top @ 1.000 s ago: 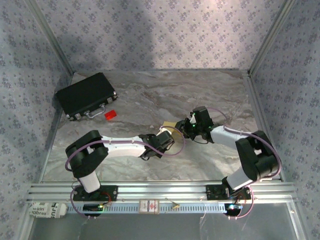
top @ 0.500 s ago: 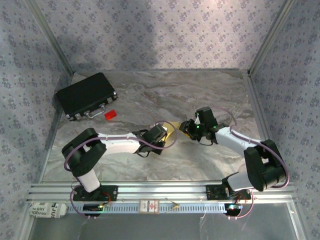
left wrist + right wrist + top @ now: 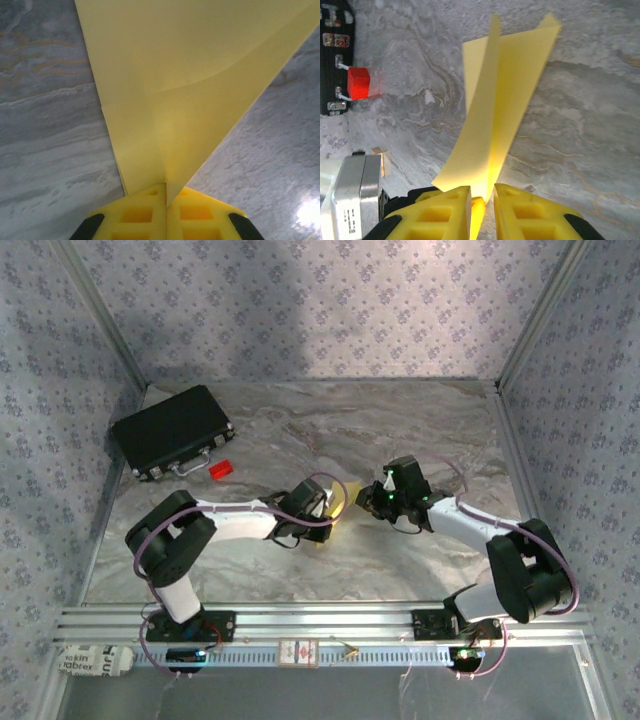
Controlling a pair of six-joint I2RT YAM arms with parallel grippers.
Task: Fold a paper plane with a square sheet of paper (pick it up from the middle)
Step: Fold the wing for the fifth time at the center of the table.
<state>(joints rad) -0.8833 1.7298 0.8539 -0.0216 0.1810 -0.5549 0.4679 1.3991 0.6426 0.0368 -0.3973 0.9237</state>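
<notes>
The square sheet of paper (image 3: 190, 75) is yellow and folded along a crease, and its two flaps spread in a V. My left gripper (image 3: 166, 192) is shut on the fold, with the paper fanning away from its jaws. My right gripper (image 3: 482, 197) hovers beside the same paper (image 3: 495, 105). Its jaws stand narrowly apart, with no paper between them and some table showing in the gap. From above, the paper (image 3: 338, 503) hangs between the left gripper (image 3: 325, 512) and the right gripper (image 3: 372, 498) at mid-table.
A black case (image 3: 172, 432) lies at the back left, with a small red block (image 3: 221, 469) beside its handle. The red block (image 3: 358, 82) also lies left of the paper in the right wrist view. Patterned walls enclose the marble table (image 3: 300, 570).
The left gripper has turned with the paper. The right gripper has barely moved.
</notes>
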